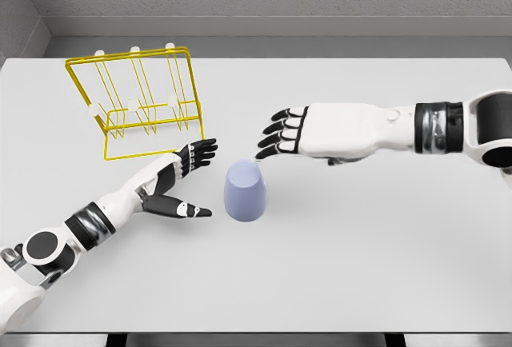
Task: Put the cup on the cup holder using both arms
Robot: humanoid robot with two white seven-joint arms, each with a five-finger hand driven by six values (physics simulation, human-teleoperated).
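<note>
Both hands flank the cup (244, 191), which stands inverted on the worktop (360, 251) between them, untouched. Left hand (180, 183) and right hand (308, 133) are held with fingers spread; even closure from opposite sides is advised before lifting toward the yellow cup holder (140, 99).

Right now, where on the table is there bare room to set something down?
Bare: the table in front of the right hand, and the far right. Crowded: around the cup, between both hands, and the yellow rack behind the left hand.
</note>
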